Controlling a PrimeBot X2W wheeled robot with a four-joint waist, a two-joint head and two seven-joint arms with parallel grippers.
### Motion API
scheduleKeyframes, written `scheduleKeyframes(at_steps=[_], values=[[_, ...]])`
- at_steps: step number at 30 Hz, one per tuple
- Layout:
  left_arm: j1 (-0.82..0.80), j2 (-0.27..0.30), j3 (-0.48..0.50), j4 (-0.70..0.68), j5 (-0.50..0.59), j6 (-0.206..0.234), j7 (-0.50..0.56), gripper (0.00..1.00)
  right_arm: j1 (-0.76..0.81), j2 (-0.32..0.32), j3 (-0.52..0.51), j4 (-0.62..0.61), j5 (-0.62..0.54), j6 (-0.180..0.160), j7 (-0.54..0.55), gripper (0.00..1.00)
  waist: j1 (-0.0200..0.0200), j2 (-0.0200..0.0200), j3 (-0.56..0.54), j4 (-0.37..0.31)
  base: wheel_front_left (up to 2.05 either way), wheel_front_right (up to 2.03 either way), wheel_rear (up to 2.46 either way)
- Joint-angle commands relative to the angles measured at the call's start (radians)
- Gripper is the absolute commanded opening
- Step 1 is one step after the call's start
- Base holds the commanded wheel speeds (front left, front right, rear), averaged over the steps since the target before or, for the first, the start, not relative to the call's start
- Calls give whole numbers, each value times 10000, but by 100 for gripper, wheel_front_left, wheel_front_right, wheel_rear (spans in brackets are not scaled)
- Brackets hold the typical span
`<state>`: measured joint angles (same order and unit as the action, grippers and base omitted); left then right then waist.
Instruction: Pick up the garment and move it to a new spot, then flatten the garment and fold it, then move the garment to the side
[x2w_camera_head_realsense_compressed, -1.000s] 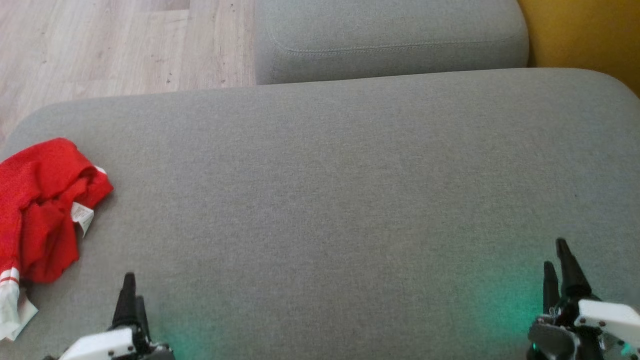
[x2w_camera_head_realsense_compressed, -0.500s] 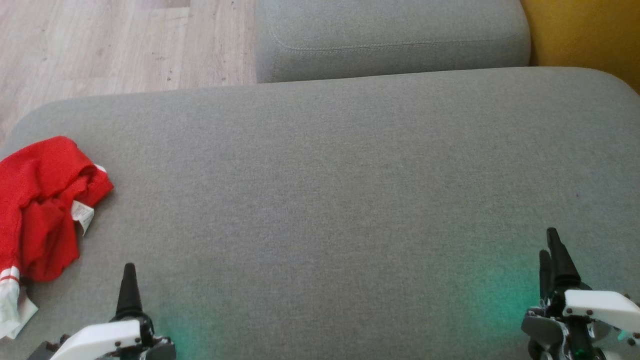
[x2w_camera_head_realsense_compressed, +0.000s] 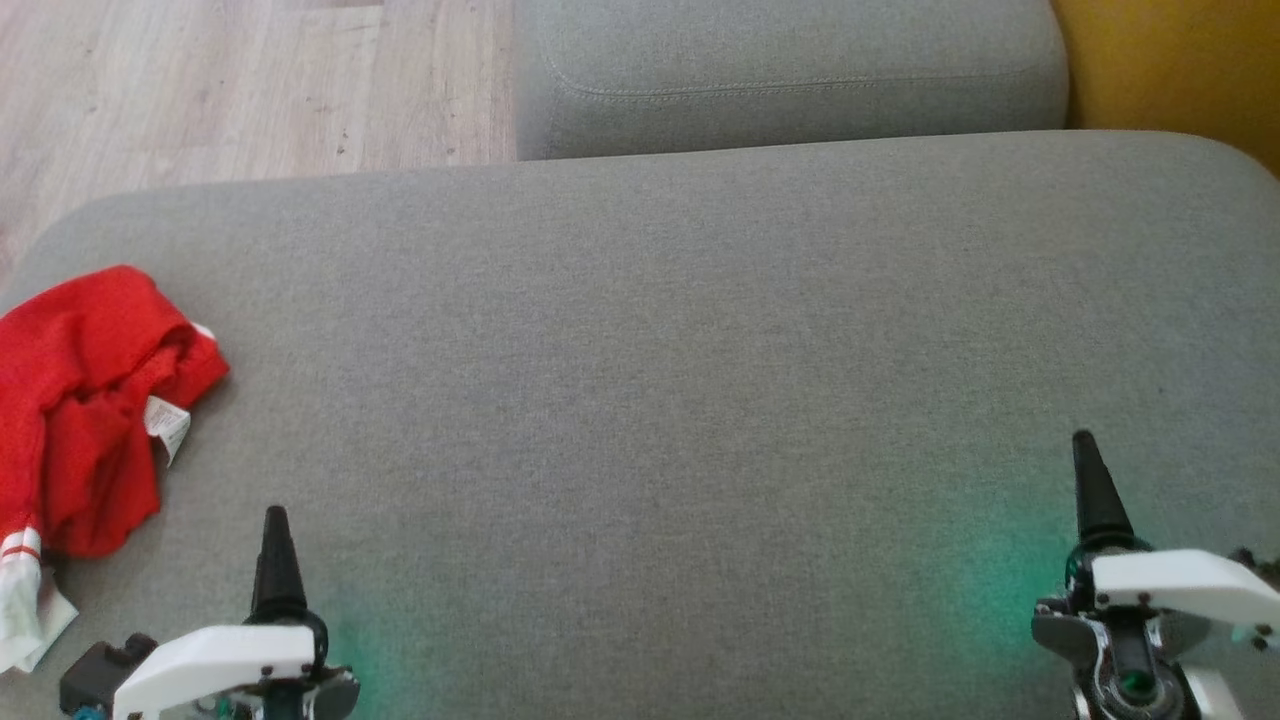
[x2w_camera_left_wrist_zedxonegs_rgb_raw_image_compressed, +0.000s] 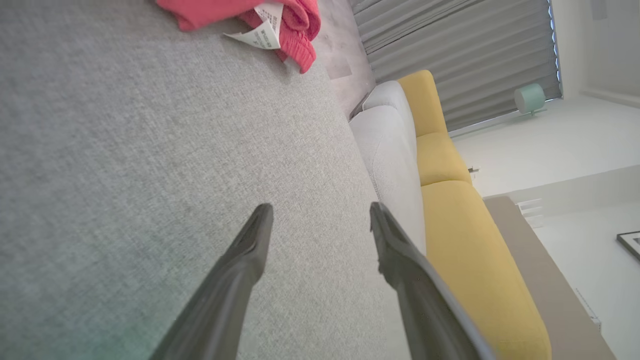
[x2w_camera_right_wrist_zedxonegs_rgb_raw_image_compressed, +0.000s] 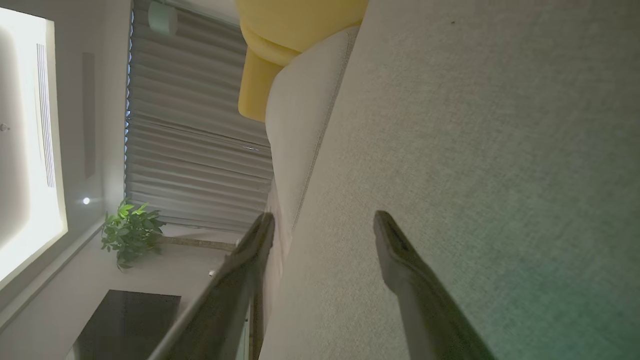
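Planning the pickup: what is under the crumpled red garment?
The red garment lies on the grey sofa cushion. A white care label and a white, red-striped edge stick out from it. Whatever lies beneath its folds is covered.

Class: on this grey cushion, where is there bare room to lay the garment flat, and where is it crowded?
Bare: the middle and right of the grey cushion, bordered by the red garment at left, the second cushion behind, and the left gripper and right gripper at the near edge. Crowded: only the left edge, where the garment lies crumpled.
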<state>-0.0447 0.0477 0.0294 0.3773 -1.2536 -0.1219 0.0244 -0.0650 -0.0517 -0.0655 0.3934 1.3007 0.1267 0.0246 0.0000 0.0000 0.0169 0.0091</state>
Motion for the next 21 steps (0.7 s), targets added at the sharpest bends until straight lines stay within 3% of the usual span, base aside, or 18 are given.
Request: scheduleKeyframes(at_steps=[1, 21], values=[[-542, 173, -5, -243, 418, 74, -134, 100, -614, -215, 135, -238, -413, 15, -150, 100, 0, 0, 5, 5, 0, 0, 0], [-925, 285, -384, -62, 3088, 187, -698, 100, -1210, -232, 775, 105, -3134, 20, -711, 100, 0, 0, 73, 52, 0, 0, 0]])
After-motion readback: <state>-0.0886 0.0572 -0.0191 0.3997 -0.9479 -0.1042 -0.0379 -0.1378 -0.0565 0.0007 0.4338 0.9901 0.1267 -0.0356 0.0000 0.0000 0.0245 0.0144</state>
